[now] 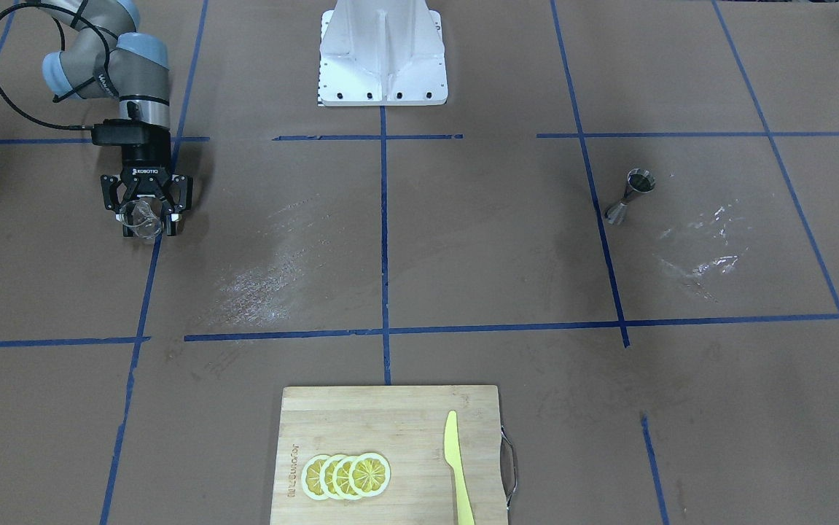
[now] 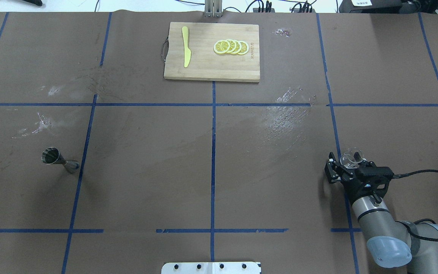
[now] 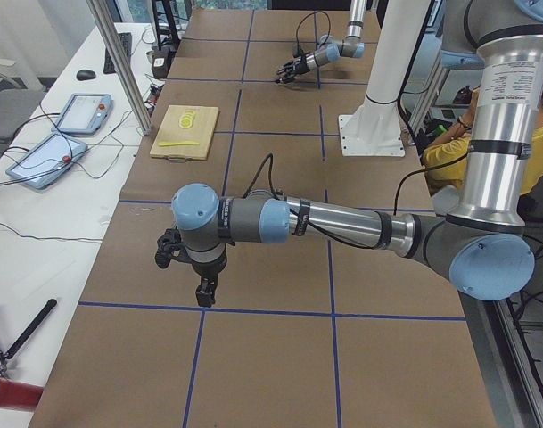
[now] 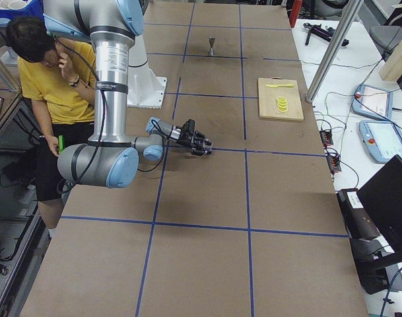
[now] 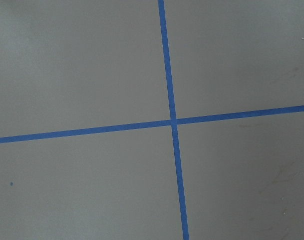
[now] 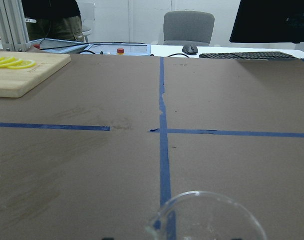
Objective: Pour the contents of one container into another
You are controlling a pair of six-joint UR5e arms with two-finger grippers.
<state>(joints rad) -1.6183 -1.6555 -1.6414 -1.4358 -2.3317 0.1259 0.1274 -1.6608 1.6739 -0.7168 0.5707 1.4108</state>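
Note:
The small clear glass (image 2: 351, 158) stands upright between the fingers of my right gripper (image 2: 350, 164), which is open around it low over the table on my right side. The front-facing view shows the same glass (image 1: 141, 219) in that gripper (image 1: 148, 219), and its rim (image 6: 206, 215) fills the bottom of the right wrist view. The silver metal jigger (image 2: 59, 160) stands alone far across the table on my left side, also seen as the jigger (image 1: 632, 193). My left gripper (image 3: 186, 267) shows only in the exterior left view, and it is open.
A wooden cutting board (image 2: 211, 68) lies at the far middle of the table, carrying lemon slices (image 2: 231, 46) and a yellow knife (image 2: 185, 46). Blue tape lines cross the brown table cover. The white robot base (image 1: 383, 55) stands at the near edge. A person sits beside the robot.

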